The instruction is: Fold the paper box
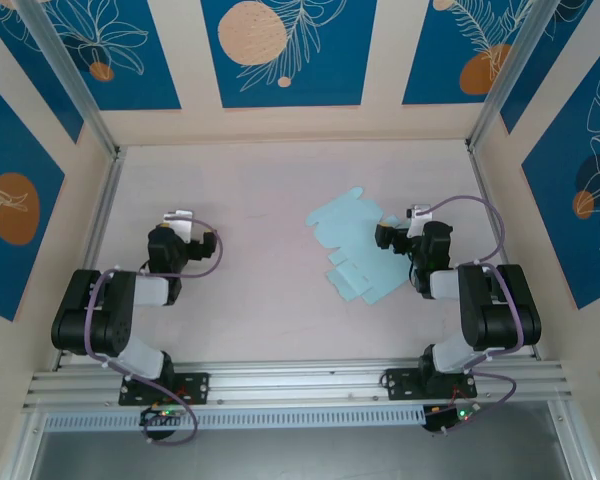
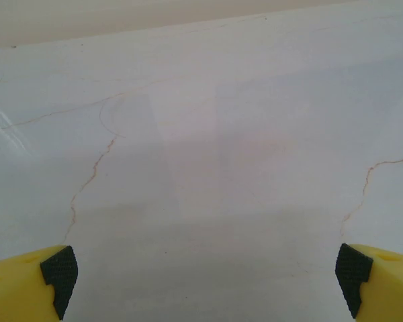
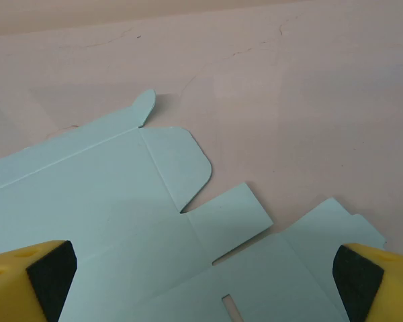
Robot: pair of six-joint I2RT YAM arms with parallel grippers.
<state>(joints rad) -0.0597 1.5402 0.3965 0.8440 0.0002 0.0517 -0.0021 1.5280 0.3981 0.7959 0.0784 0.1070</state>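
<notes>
Flat paper box (image 3: 121, 201) under right fingers (image 3: 50, 272)

Flat paper box (image 3: 121, 201) lies unfolded beneath the wide-open right pincer (image 3: 205, 276).

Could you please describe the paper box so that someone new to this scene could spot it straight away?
Start at the pale table walled by blue patterned panels, and look to its right half, under the open right pincer. There lies the paper box, an unfolded flat sheet. It is the one mint-blue thing there, with rounded flaps and tabs.
</notes>
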